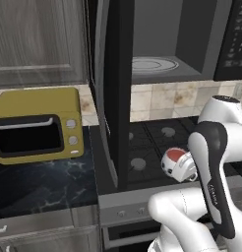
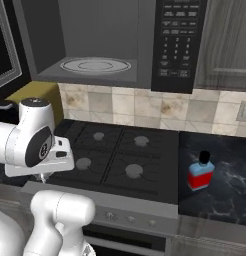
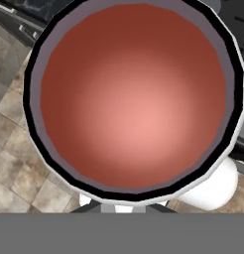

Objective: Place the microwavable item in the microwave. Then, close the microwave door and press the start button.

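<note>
Although the fingertips are hidden behind the cup, I judge that the gripper (image 1: 186, 170) has the white mug (image 1: 176, 162) in its hold, because the mug hangs tilted in the air at the hand, above the stove top (image 2: 120, 155) and touching nothing else. How wide the jaws stand I cannot tell from these pictures. In the hand view the mug (image 3: 134, 99) sits directly in front of the camera, its reddish-brown inside turned toward me, so the cup lies very close against the palm.

The microwave (image 2: 100, 45) is well above the hand and somewhat beyond it. Its glass turntable (image 2: 95, 65) lies bare in the open cavity, and the keypad panel (image 2: 177, 42) is on the far right side of that cavity as seen from the hand. The microwave door (image 1: 113, 93) stands swung out to the left of the hand, reaching down near to it, edge toward me. A red and blue bottle (image 2: 201, 172) stands on the counter well away to the right, and a yellow countertop oven (image 1: 37, 125) is far on the left; neither concerns me.

I think the step in hand is carrying: the mug is lifted but not yet inside. The next move calls for raising the hand to the cavity height, bringing the mug upright, and going forward over the turntable while keeping clear of the door edge.
</note>
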### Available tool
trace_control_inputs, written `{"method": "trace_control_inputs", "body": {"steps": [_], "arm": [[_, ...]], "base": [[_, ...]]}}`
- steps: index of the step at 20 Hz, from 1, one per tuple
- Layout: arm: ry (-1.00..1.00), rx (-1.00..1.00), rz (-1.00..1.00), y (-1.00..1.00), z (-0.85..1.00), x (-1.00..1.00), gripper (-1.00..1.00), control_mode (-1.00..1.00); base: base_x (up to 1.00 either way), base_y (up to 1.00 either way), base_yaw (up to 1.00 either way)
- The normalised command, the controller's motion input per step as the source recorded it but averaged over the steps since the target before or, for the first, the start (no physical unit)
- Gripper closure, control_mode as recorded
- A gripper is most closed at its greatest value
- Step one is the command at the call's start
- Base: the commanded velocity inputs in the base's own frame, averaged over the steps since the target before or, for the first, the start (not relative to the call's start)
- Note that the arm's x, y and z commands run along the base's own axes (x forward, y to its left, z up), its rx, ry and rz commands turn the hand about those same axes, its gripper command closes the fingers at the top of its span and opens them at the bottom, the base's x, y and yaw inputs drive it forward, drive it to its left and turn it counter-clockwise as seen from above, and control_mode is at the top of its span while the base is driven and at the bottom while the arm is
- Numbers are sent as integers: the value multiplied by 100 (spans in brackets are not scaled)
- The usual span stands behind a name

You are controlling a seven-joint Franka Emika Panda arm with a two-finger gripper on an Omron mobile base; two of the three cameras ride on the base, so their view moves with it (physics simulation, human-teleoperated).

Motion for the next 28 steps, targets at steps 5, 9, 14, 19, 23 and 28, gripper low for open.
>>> {"method": "trace_control_inputs", "body": {"steps": [5,9,14,19,23,28], "arm": [[0,0,0,0,0,0,100,100],[0,0,0,0,0,0,100,100],[0,0,0,0,0,0,100,100],[-8,0,0,-2,7,0,100,-100],[-22,0,0,-15,81,0,100,-100],[-16,0,0,-19,100,0,100,-100]], "base": [[21,-3,0],[1,-14,2],[0,-16,3],[0,-6,2],[0,0,0],[0,0,0]]}}
